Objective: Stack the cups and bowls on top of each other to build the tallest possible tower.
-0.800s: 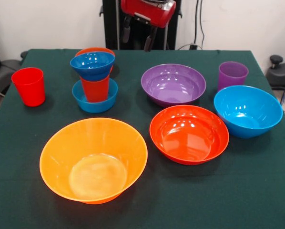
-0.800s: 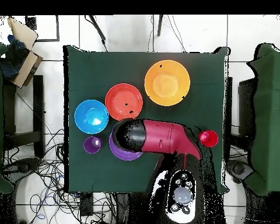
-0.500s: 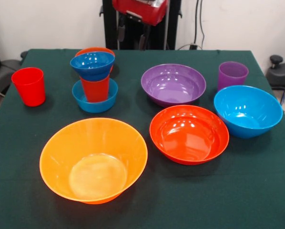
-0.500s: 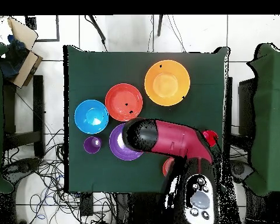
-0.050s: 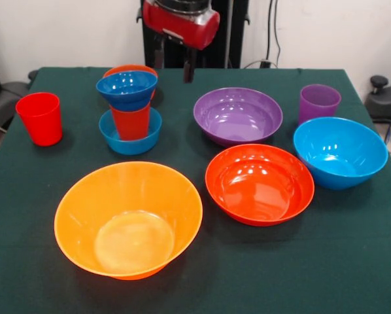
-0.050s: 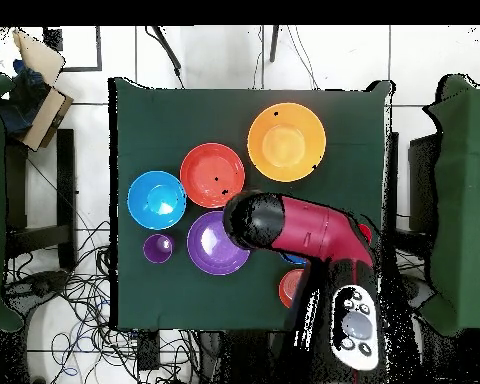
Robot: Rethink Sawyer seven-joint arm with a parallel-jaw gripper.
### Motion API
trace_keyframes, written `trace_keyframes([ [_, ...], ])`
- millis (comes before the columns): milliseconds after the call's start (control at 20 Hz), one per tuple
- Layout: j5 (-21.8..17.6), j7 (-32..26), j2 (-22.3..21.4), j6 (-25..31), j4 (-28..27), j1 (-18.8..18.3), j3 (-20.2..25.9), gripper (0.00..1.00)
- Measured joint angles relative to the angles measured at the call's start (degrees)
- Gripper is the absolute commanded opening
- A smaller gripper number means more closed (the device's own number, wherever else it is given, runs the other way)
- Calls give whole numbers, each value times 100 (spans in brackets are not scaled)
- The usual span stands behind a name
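Large yellow-orange bowl (image 5: 128, 219) sits upright, mouth up, at the near left of the green table (image 5: 352, 275); nothing nested in it. Red-orange bowl (image 5: 259, 184) just beside it to the right, also mouth up and empty. Light blue bowl (image 5: 340, 152) at the right, purple bowl (image 5: 238, 116) behind the red-orange one, both upright and apart from each other. Purple cup (image 5: 319, 102) stands upright behind the light blue bowl. Red cup (image 5: 40, 118) stands alone at the far left, mouth up.

Small stack at the back left: small light blue bowl (image 5: 130, 133) at the bottom, orange-red cup (image 5: 131, 122) standing in it, dark blue bowl (image 5: 127, 89) seated on the cup, long axis vertical. Small orange bowl (image 5: 130, 69) shows just behind.

Gripper (image 5: 172, 60) hangs above the table's middle, between the stack and the purple bowl, two fingers apart, holding nothing, touching nothing. In the overhead view the arm (image 6: 304, 232) covers that area.
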Motion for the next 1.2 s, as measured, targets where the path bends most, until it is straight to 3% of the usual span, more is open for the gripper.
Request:
trace_keyframes([
  [600, 543, 1, 725, -1, -622, 482, 4, 100],
  [1200, 842, 4, 1194, 0, -1073, 573, -60, 100],
])
